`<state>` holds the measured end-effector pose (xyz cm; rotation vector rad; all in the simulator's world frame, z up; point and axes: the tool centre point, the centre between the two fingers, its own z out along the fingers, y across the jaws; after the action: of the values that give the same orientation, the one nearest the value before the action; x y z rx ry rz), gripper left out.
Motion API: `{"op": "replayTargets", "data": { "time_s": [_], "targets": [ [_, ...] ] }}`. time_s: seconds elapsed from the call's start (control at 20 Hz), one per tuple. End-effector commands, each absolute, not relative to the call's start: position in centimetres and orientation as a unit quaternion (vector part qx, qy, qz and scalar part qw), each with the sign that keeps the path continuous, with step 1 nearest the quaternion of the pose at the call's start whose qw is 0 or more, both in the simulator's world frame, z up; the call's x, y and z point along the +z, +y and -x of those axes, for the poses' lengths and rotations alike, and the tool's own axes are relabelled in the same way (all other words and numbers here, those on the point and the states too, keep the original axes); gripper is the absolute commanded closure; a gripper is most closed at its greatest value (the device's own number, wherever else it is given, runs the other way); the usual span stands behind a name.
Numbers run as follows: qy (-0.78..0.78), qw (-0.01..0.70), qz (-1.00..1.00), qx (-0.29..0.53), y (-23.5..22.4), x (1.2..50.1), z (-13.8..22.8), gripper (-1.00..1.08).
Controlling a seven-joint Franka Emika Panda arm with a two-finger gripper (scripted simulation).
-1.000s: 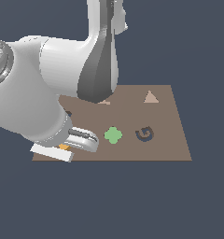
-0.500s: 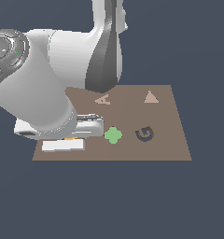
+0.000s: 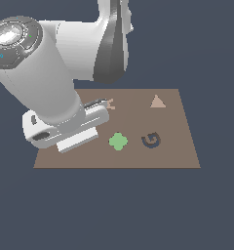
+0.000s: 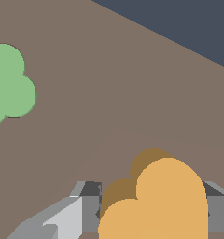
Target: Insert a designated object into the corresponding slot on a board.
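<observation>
The arm point(image 3: 55, 83) fills the exterior view's left and upper centre. Its large white links hang over the left part of the board point(image 3: 172, 146) and hide the board's left edge region. The hand body sits low over the board, just left of the clover point(image 3: 118, 141) in that view.

The board is a flat brown rectangle. In the exterior view it carries, from left to right, a partly hidden letter mark point(image 3: 109, 103) near the far edge, the green clover, a dark G recess point(image 3: 150, 140), and a pale triangle point(image 3: 158, 101) near the far right corner. The heart slot is not visible in either view.

The gripper point(image 4: 153, 210) appears in both views. Both grey fingers point(image 4: 69, 214) flank the orange heart point(image 4: 160, 200), one on each side, and appear to grip its edges. The heart is held between them and above the board; its own darker, shaded side shows just beside its lit top face. Whether the heart touches the board cannot be determined.

In the wrist view the clover lies flat on the board, well apart from the heart.
</observation>
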<state>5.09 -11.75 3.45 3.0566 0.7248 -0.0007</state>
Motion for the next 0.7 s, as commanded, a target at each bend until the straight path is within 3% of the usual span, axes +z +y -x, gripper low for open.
{"op": "replayTargets", "data": {
  "time_s": [0.0,0.65],
  "targets": [
    [0.281,0.000,-0.960,0.000,-11.8,3.5,-4.4,1.08],
    [0.515,0.001,-0.857,0.000,-13.0,3.8,-1.2,1.08]
  ]
}}
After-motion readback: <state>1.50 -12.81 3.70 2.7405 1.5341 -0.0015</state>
